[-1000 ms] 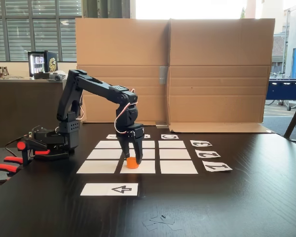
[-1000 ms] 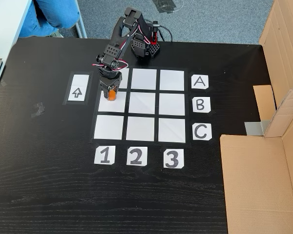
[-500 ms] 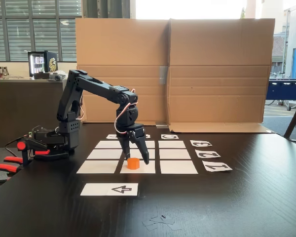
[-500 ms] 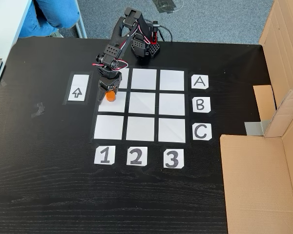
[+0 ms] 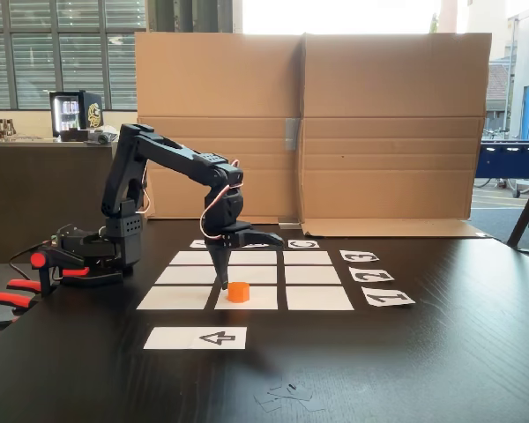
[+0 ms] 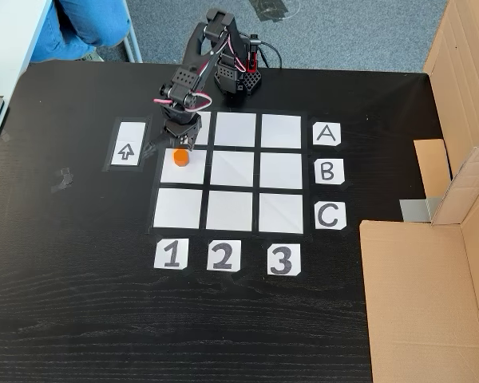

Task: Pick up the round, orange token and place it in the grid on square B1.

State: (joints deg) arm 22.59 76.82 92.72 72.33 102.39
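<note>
Token [image 5: 238, 292] sits flat on square B1 [image 6: 193, 177], the middle rectangle of the column lined up with the "1" card [image 6: 172, 254] in the top-down fixed view. It's a short, bright orange cylinder with a smooth plastic look, much smaller than the square, near that square's upper edge in the same view. Nothing touches it.

Gripper [image 5: 251, 262] is spread wide just above and behind the token in the front fixed view: one black finger points down beside the token's left side, the other sticks out nearly horizontal to the right. Holding nothing. In the top-down fixed view the gripper [image 6: 169, 143] sits at the upper edge of B1.

Grid [image 6: 285, 214] is nine plain white matte paper rectangles in a 3x3 array, with dark gaps between them. Letter and number cards are white with black print and clipped corners.

Table [image 6: 80, 303] is black with visible wood grain. White paper strip with a black arrow [image 6: 126, 152] lies just left of the grid in the top-down view. Brown corrugated cardboard wall [image 5: 388, 123] stands behind the table.
</note>
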